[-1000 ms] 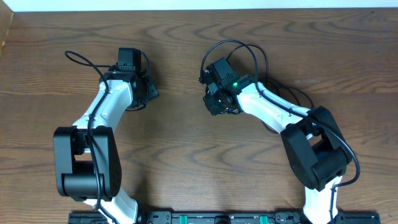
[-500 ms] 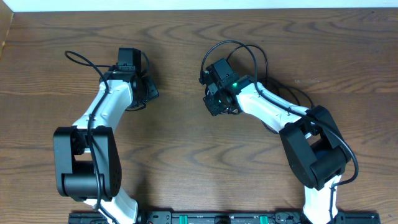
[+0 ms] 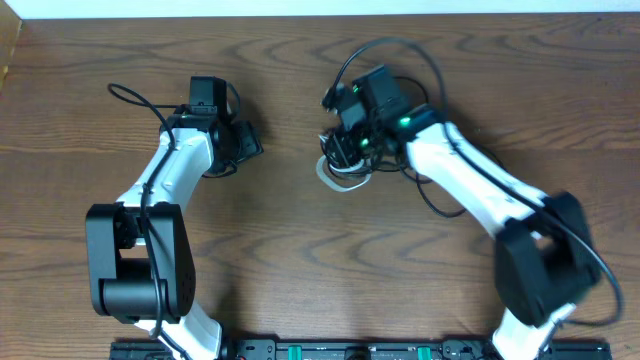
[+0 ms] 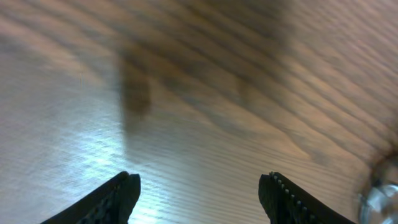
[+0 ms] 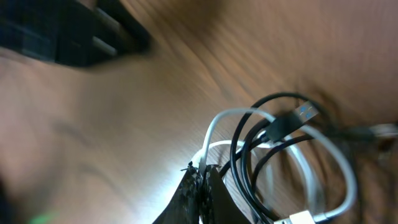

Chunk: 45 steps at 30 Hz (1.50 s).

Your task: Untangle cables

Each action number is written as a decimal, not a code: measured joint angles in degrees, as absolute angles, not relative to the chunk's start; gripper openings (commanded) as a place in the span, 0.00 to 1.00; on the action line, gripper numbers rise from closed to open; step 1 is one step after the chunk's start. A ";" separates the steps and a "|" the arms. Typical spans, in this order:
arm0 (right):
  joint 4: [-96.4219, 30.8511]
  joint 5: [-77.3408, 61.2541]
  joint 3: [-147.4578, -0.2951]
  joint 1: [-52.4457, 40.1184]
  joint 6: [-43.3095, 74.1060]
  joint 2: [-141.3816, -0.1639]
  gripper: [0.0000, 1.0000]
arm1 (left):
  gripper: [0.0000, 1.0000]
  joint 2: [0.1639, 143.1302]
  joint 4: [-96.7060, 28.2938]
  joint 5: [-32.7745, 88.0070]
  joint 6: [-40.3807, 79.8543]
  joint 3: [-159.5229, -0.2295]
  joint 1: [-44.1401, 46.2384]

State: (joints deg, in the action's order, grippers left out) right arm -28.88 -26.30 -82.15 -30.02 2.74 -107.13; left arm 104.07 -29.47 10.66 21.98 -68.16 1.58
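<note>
In the right wrist view my right gripper (image 5: 204, 173) is shut on the white cable (image 5: 217, 124), which loops round to the right. The black cable (image 5: 239, 155) runs in loops through the white one, and its plug (image 5: 297, 116) lies on top. In the overhead view the right gripper (image 3: 346, 155) is at the table's middle back, with a white cable loop (image 3: 331, 177) showing just below it and black cable (image 3: 432, 197) trailing to the right. My left gripper (image 3: 248, 143) is open and empty, a short way left of the cables; it (image 4: 199, 186) looks at bare wood.
The wooden table (image 3: 300, 260) has a white edge along its back. Thick black arm wires (image 3: 395, 50) arch over the right wrist and another loops (image 3: 130, 95) behind the left arm. A blurred pale shape (image 4: 380, 194) sits at the left wrist view's right edge.
My right arm has swung right and back, and the white cable loop now shows below its gripper. My left gripper has shifted slightly right.
</note>
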 measured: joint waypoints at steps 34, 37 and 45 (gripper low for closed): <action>-36.51 -34.52 -81.28 -28.62 2.59 -101.34 0.77 | 0.67 104.07 -25.69 38.20 17.61 -68.05 -0.89; -36.18 -30.44 -80.95 -32.18 2.33 -103.44 0.79 | 0.67 104.07 -26.11 33.23 19.84 -68.05 -1.67; -31.51 -27.33 -80.90 -39.75 2.83 -114.78 0.75 | 0.73 104.07 -30.11 17.41 22.24 -68.05 -2.46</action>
